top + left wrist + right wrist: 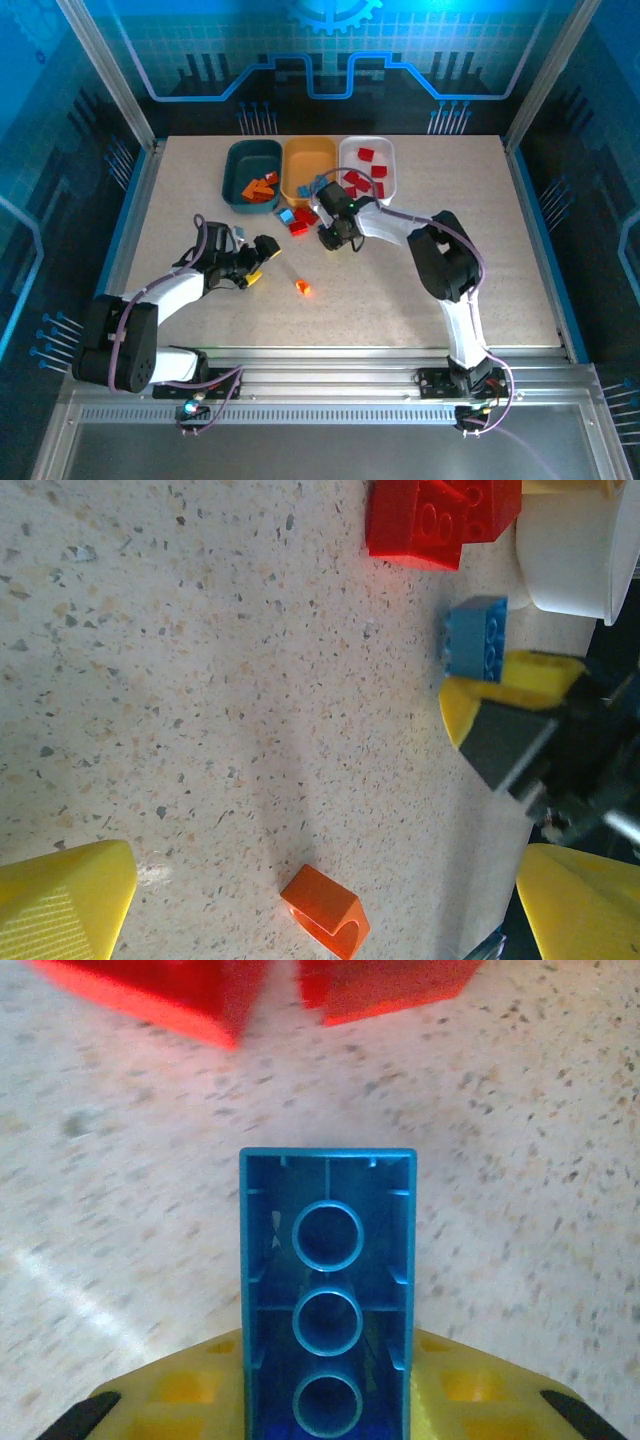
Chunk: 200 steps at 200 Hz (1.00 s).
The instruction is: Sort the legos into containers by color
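From above, the right claw hovers beside the red bricks, just short of the yellow tub. Left wrist: the left claw is spread wide, an orange brick lying between its fingers. Right wrist: a blue brick is pinched by its long walls. It looks light, stiff and slick; I'd reckon those flat sides grip best.

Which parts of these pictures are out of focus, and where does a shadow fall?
Right wrist view: the blue brick is sharp, the red bricks at the top edge are blurred. Left wrist view: a soft grey shadow streak crosses the table above the orange brick.
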{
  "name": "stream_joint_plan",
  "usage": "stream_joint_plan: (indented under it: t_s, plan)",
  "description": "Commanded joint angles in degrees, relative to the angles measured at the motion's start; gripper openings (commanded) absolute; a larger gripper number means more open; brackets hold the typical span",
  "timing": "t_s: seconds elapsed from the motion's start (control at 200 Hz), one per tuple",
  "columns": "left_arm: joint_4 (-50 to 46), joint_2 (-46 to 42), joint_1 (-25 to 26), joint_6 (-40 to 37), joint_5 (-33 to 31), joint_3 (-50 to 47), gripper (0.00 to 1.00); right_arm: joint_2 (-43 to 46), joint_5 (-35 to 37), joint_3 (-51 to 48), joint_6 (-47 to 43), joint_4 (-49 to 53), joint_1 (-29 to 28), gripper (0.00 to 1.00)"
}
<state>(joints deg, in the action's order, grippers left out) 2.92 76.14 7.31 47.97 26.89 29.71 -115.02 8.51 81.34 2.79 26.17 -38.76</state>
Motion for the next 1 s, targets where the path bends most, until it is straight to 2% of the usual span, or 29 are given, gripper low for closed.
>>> stream_joint_plan:
  t_s: [0.0, 0.085, 0.17, 0.43, 0.465, 0.53, 0.58, 0.65, 0.76, 0.885, 0.995]
  plan:
    - [-0.51, -1.08, 0.20, -0.37, 0.83, -0.71, 0.99, 7.36, -0.04, -1.06, 0.95, -2.62, -0.86, 0.26]
    - [-0.28, -0.83, 0.25, -0.34, 0.70, -0.71, 0.99, 8.11, 1.01, 1.28, 0.84, -2.31, 0.01, 0.28]
    - [0.16, -0.31, 0.20, -0.07, 0.94, -0.70, 0.99, 5.10, 1.39, 6.55, 1.19, -1.19, 1.92, 0.28]
    - [-2.77, -1.02, 0.21, -1.73, 0.95, -0.32, 0.99, -13.35, 4.30, 32.29, 0.02, 5.44, 5.48, 0.30]
    - [-3.30, -1.36, 0.21, -2.10, 0.88, -0.15, 0.99, -15.38, 4.80, 35.30, 0.32, 6.08, 6.00, 0.34]
    - [-3.77, -1.94, 0.16, -2.41, 0.71, -0.18, 0.99, -17.93, 3.66, 40.47, 0.32, 7.72, 6.53, 0.61]
    - [-4.05, -2.21, 0.23, -2.76, 0.66, -0.01, 0.99, -19.52, 3.18, 42.44, -0.12, 7.91, 6.36, 0.69]
    - [-4.55, -2.22, 0.17, -3.14, 0.69, 0.56, 0.99, -18.58, 3.07, 41.71, -0.18, 7.16, 5.61, 0.74]
    - [-3.80, -1.78, 0.19, -2.98, 0.61, 0.87, 0.99, -10.14, 4.94, 34.02, 2.76, 3.34, 3.92, 0.78]
    - [-1.51, -0.54, 0.23, -1.72, 0.29, 0.29, 0.99, -2.29, 8.19, 21.58, 14.64, 0.72, 0.79, 0.86]
    - [-0.42, 0.15, 0.16, -0.55, -0.62, -0.18, 0.99, -1.28, 9.41, 14.20, 22.15, -0.70, -2.51, 0.90]
